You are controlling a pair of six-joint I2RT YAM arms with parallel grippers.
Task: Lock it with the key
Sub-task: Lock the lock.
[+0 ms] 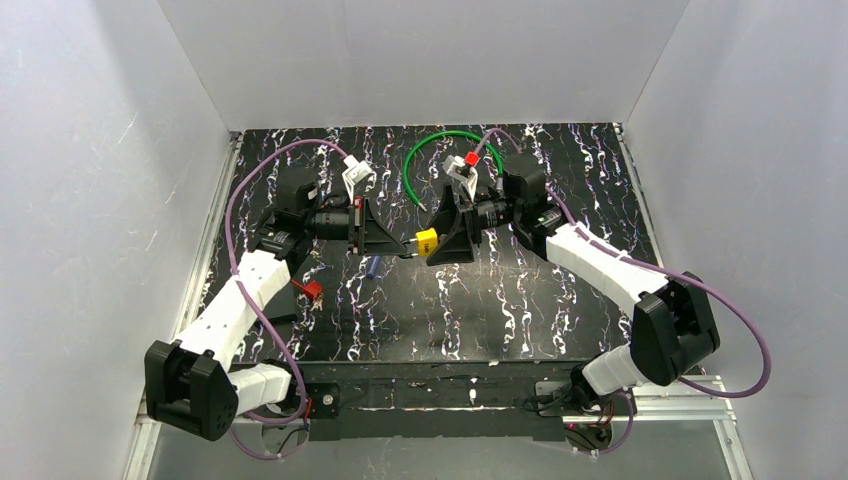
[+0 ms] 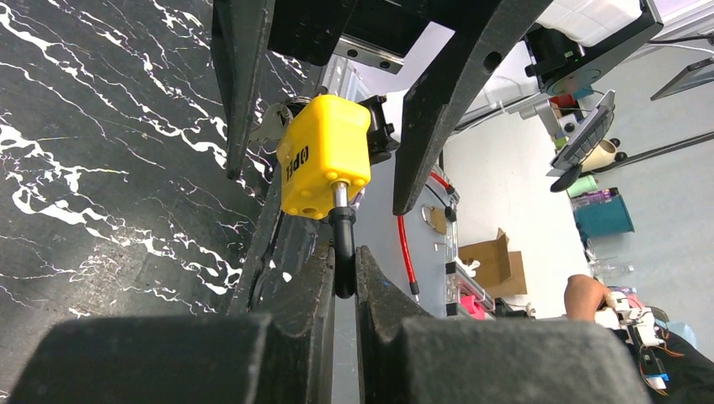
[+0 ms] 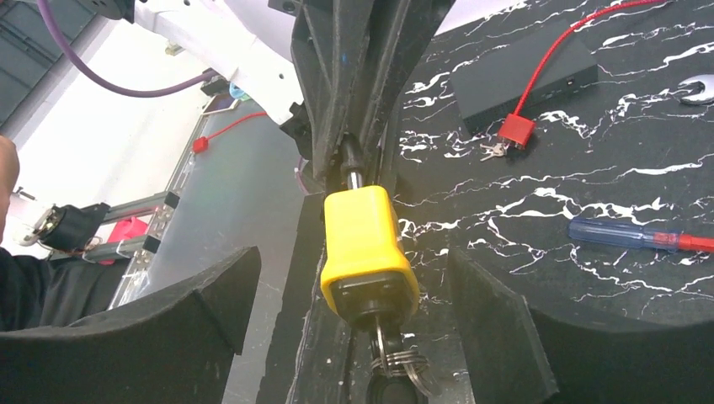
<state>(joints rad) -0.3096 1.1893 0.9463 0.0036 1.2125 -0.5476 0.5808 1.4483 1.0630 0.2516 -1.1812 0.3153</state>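
The lock (image 1: 427, 241) is held in the air between the two grippers. Its yellow body (image 2: 324, 156) has a black mark on its face. My left gripper (image 2: 343, 282) is shut on the lock's dark shackle (image 2: 342, 252). In the right wrist view the key (image 3: 381, 341) sticks into the bottom of the lock (image 3: 366, 248), with a wire ring and a dark head hanging from it. My right gripper (image 3: 362, 324) is open, its fingers (image 3: 497, 328) standing wide on either side of the lock and key and touching neither. In the top view the left gripper (image 1: 402, 246) and right gripper (image 1: 447, 240) face each other.
A blue-handled screwdriver (image 3: 623, 236) lies on the black marbled table (image 3: 589, 177). A red piece (image 3: 515, 130) with a red cord, two tiny loose keys (image 3: 491, 151) and a black box (image 3: 522, 76) lie beyond. A spanner (image 3: 699, 88) is at the edge. A green cable (image 1: 440, 150) loops at the back.
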